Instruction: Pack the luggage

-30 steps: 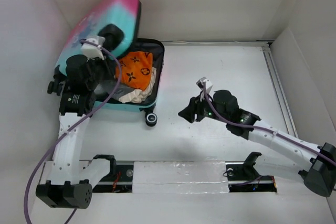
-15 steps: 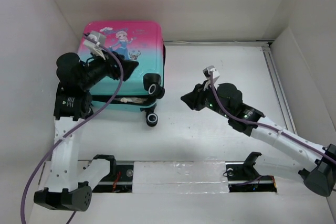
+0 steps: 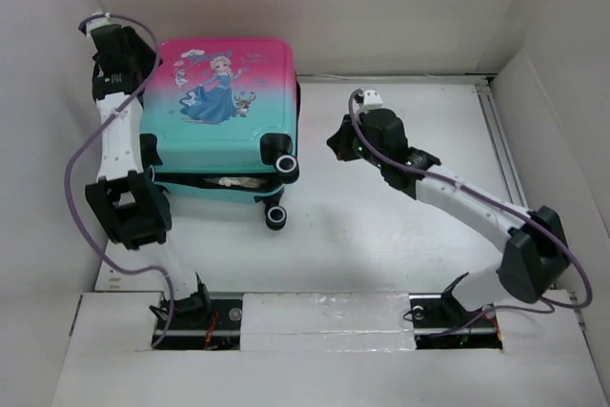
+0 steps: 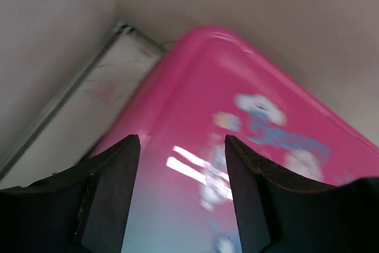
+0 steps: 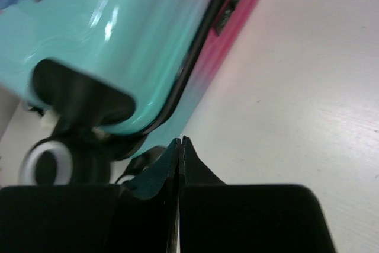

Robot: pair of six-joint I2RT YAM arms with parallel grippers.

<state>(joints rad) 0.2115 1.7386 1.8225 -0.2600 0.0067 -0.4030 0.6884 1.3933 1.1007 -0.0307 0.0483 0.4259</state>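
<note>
The luggage lies flat with its lid down at the far left of the tabletop, the princess picture facing up. A bit of pale cloth shows in the seam at the near edge. The left gripper hangs over the pink far corner, jaws apart with nothing between them. The right gripper is just beside the luggage's right side, jaws pressed together and empty.

White tabletop w/ plain white walls on 3 sides; metal rail along R edge, even light.
</note>
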